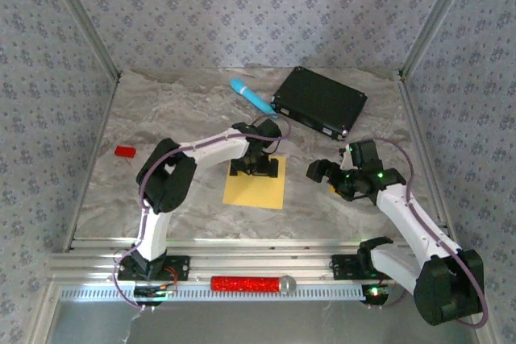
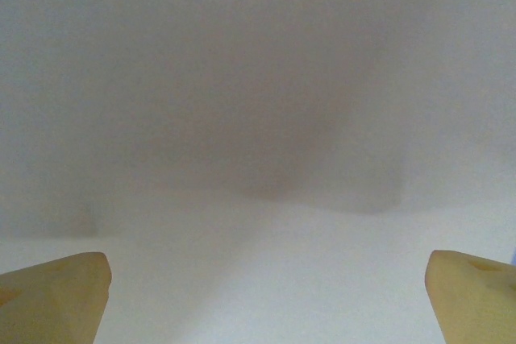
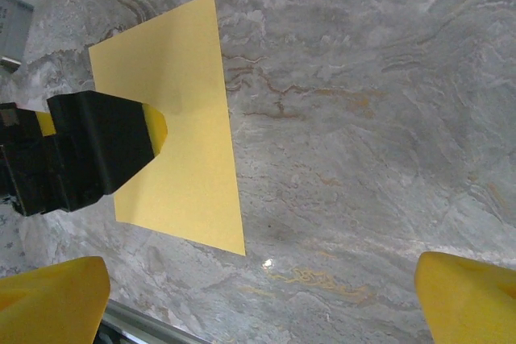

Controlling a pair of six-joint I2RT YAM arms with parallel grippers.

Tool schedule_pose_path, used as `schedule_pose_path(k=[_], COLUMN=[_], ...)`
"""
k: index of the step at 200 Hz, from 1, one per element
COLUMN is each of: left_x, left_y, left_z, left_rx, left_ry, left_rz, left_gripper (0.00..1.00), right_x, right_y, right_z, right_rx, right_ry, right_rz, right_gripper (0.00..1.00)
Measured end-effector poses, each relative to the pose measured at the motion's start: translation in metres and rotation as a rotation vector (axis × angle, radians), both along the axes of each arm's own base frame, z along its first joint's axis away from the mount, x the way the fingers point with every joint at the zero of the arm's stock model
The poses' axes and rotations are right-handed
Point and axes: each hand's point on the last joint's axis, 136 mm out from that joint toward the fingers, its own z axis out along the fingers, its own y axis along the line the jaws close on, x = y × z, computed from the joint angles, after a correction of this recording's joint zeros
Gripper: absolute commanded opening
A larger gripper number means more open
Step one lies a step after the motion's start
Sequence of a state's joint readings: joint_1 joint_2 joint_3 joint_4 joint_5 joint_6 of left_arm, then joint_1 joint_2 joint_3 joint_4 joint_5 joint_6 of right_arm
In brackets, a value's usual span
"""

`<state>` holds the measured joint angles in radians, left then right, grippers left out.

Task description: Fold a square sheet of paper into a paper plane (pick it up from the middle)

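Counts, left to right on your top view: one small red block (image 1: pixel 124 151), two arms, one square sheet of paper (image 1: pixel 256 193), one light-blue cylinder (image 1: pixel 248 96), one black flat box (image 1: pixel 319 101), and one red glitter rod (image 1: pixel 246 283) lying on the rail at six o'clock.

The table (image 1: pixel 193 102) is grey veined marble, matte. The red block is a flat little rectangle at nine o'clock, well apart from everything else. The sheet is thin, plain yellow-orange, flat and uncreased with sharp corners, lying near the table's middle. The cylinder is smooth with rounded ends, at twelve o'clock. The box, just beside it at one o'clock, is hard-edged and slightly glossy.

Your left gripper (image 1: pixel 256 169) sits over the sheet's twelve o'clock edge. Its wrist view is a pale blur, with the yellowish fingers (image 2: pixel 56 296) spread to the frame's bottom corners: wide, gripping nothing. From the right wrist you see its black body and one yellow tip (image 3: pixel 155 126) over the paper (image 3: pixel 181 167). Whether it presses the paper, you cannot tell.

Your right gripper (image 1: pixel 325 176) hangs at three o'clock of the sheet, clear of it. Its yellow fingers (image 3: pixel 48 300) stand wide over bare marble, holding nothing.
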<state>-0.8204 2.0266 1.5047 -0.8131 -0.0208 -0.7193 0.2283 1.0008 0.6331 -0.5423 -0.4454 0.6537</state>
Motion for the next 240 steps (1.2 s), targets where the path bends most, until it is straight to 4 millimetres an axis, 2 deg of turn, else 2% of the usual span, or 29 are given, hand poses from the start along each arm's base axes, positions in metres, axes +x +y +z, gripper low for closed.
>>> schedule_pose_path(k=[89, 240], left_x=[-0.001, -0.002], left_y=[0.005, 0.004], left_z=[-0.015, -0.02], left_rx=[0.047, 0.078], left_ry=[0.024, 0.003], left_rz=[0.03, 0.019], left_gripper=[1.0, 0.99], right_x=[-0.002, -0.011], right_y=[-0.003, -0.014], right_z=[-0.003, -0.012], right_rx=[-0.017, -0.083], right_ry=[0.014, 0.067], right_rz=[-0.007, -0.037], right_gripper=[0.99, 0.99])
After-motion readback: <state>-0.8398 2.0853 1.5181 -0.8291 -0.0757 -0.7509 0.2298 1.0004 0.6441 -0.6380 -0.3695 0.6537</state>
